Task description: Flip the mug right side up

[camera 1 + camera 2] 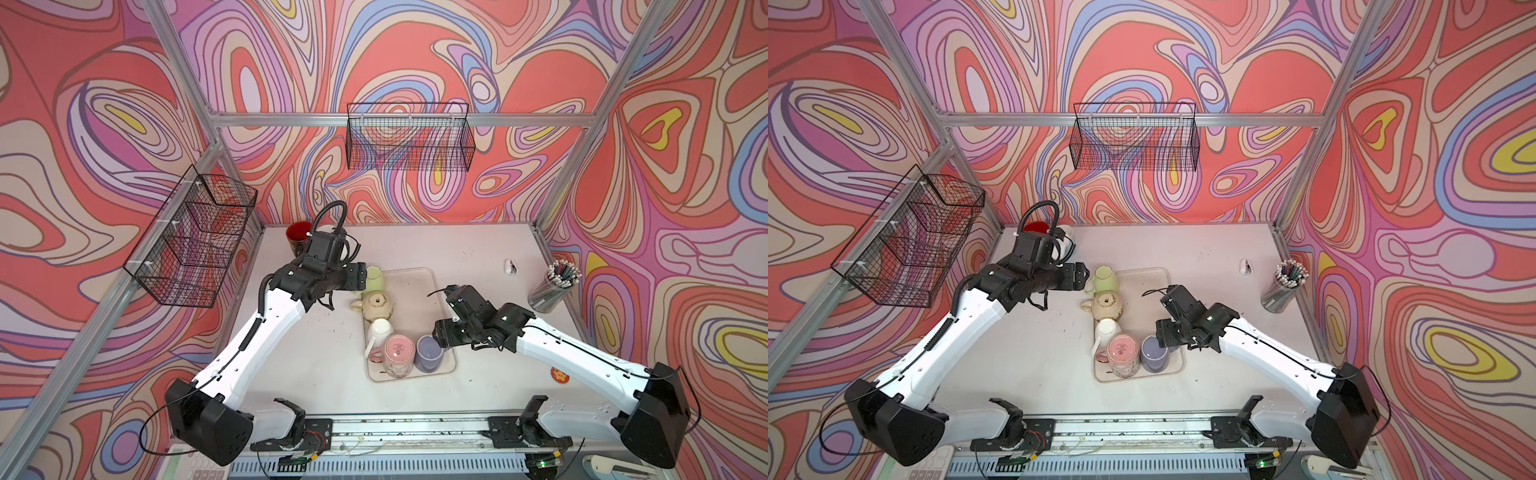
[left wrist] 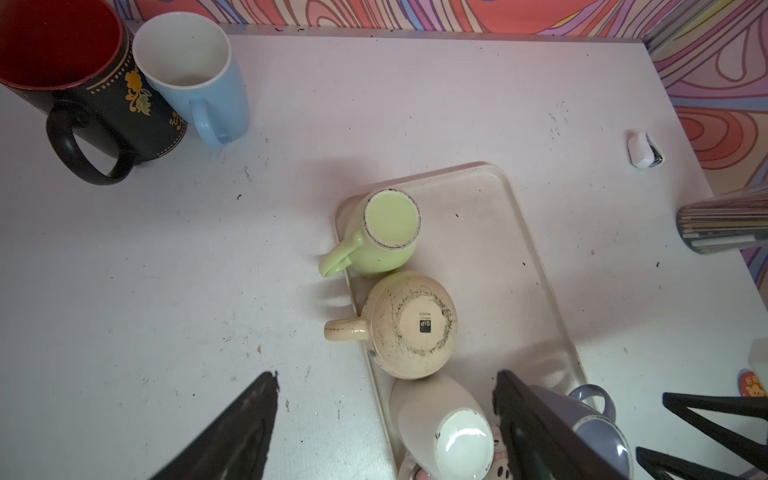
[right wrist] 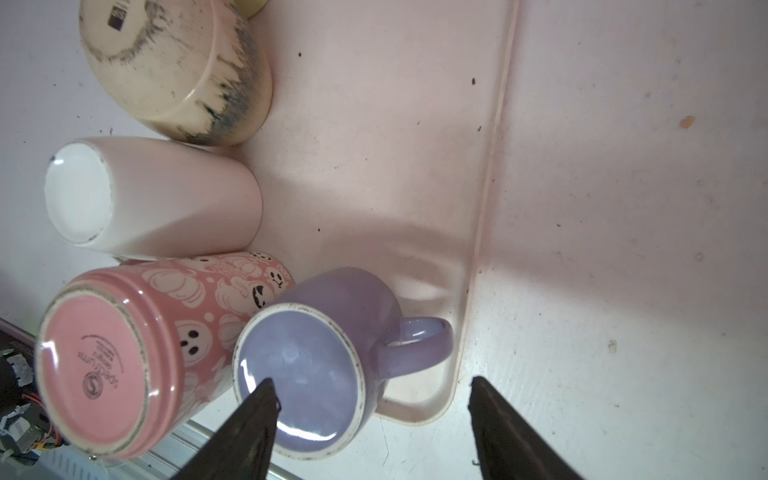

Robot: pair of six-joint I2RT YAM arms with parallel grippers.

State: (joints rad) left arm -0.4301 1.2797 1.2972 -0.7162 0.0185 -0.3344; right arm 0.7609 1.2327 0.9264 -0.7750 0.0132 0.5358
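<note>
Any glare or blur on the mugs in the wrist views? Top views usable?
Right wrist: glints on the upturned bases of purple mug and pink mug, fingers soft, shadow across the tray. Left wrist: glare on white mug base. Both top views: even light, mugs sharp.

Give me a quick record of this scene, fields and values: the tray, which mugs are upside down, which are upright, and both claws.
Container: tray holding five mugs
Upside down: green mug, cream mug, white mug, pink mug, purple mug
Upright: black mug, blue mug, off the tray, far left
Left claw: open, empty, near the green mug
Right claw: open, empty, over the purple mug
</note>
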